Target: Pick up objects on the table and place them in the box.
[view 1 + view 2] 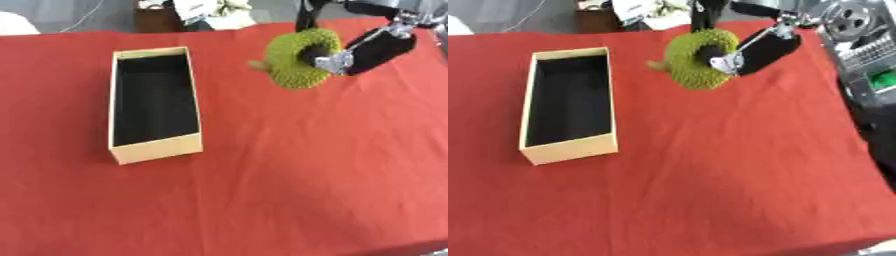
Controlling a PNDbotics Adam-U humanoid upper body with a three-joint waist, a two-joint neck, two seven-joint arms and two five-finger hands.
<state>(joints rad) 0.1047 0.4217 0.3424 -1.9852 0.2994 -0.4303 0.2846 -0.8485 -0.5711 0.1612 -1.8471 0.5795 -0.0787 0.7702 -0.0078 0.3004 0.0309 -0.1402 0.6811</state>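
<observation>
While curled round fruit (296, 62): right hand (372, 50).

A matt red cloth (289, 170) is covering the counter, looking smooth with faint creases. At the left of the frame, the box (157, 149) is showing plain tan cardboard walls and a dull black lining. At the upper right, the green fruit-like object (293, 70) is looking rough and bumpy, while the robot hand (372, 50) holding it is showing matt black casing and shiny silver metal.
</observation>
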